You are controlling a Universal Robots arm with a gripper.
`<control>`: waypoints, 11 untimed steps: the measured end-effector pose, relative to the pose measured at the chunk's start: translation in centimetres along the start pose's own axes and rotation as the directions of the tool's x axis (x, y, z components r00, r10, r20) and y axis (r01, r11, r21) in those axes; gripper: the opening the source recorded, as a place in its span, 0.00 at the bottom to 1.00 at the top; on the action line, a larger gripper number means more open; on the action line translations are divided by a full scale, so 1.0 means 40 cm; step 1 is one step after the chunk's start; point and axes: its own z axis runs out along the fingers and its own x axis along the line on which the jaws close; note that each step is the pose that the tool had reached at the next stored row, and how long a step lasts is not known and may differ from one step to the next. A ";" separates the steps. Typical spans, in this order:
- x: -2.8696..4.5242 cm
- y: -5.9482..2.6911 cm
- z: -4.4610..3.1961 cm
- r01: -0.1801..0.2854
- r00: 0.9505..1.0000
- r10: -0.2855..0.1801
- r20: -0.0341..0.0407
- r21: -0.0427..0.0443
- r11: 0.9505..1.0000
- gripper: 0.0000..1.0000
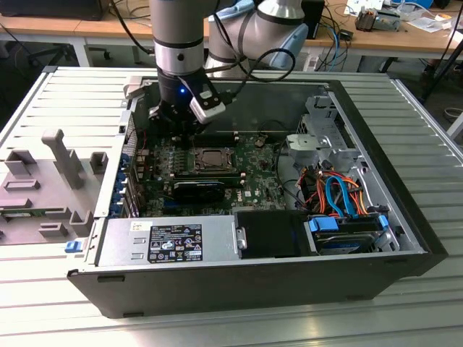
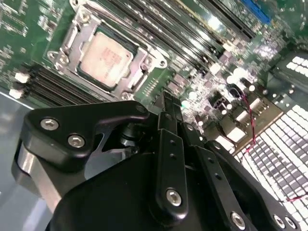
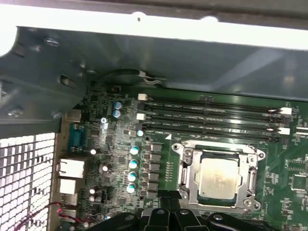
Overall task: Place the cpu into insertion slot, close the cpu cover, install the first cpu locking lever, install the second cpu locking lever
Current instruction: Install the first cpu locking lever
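Exterior view: open computer case (image 1: 405, 249) lies on its side on a ribbed metal counter (image 1: 65, 101). Arm comes down from the top, and its hand (image 1: 181, 124) hangs inside the case over the far part of the green motherboard (image 1: 249, 181), toward the exterior view's left of the insertion slot (image 1: 215, 158). Slot sits mid-board, silver frame visible. Black card (image 1: 197, 189) lies just in front of the slot. Power supply (image 1: 170, 241) fills the near corner on the exterior view's left, drive with blue brackets (image 1: 347, 231) on the exterior view's right, orange and blue cables (image 1: 336, 189) above it. Grey plastic fixture (image 1: 54, 181) rests on the counter beside the case.

Second wrist view: hand (image 2: 168, 103) in the foreground, black fingers (image 2: 166, 144) pressed together, nothing between them, tips just short of the socket's edge, not touching it as far as shows. The cpu (image 2: 107, 58) is seated in the insertion slot (image 2: 62, 45), silvery top facing up. The cpu cover (image 2: 139, 65) lies flat around the chip, which shows through its window. Memory slots (image 2: 159, 33) run alongside.

First wrist view: cpu (image 3: 219, 175) in the insertion slot (image 3: 185, 166), cpu cover (image 3: 250, 163) down around it. Closed fingertips (image 3: 166, 202) near the socket's edge. Four memory slots (image 3: 211, 115) beyond the socket, a row of capacitors (image 3: 133, 163) beside it, rear ports (image 3: 70, 168) by the perforated case wall (image 3: 24, 183).
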 end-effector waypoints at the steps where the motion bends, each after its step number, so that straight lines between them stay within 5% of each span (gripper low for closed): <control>1: 0.006 0.006 0.000 0.000 1.000 0.000 0.000 0.000 1.000 0.11; 11: 0.017 0.070 -0.007 0.000 1.000 0.000 0.002 0.006 1.000 0.11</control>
